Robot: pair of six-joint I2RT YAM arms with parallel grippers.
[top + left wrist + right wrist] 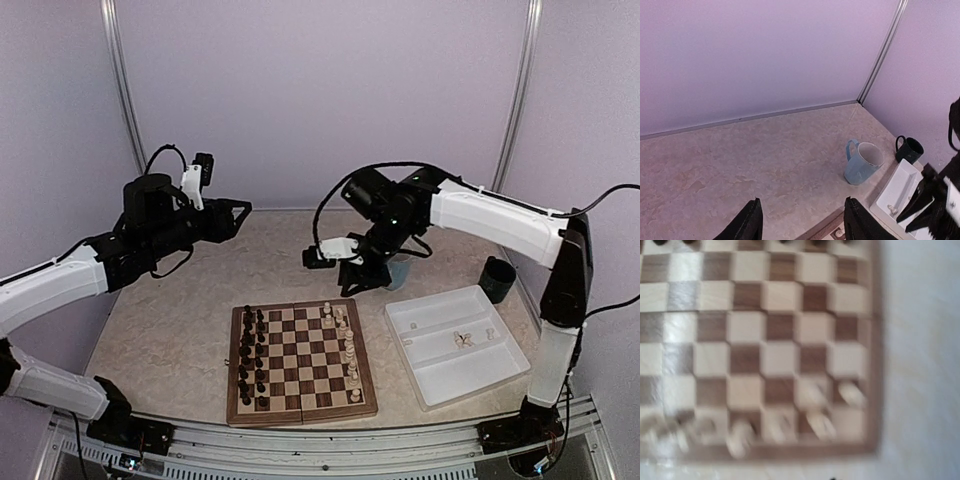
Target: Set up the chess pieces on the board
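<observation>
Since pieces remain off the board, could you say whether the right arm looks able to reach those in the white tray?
Probably yes: the tray lies open on that arm's side, nothing covers the chess pieces in it, and the right end effector hangs nearby.

lilac walls [320, 90], marbled beige tabletop [170, 330]

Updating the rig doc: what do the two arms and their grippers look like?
The left arm and right arm have white link covers with black cylindrical joints and bases. The left gripper and right gripper are black, each with two tapered fingers and white camera mounts at the wrist. Black cables loop off each arm. No readable markings.
</observation>
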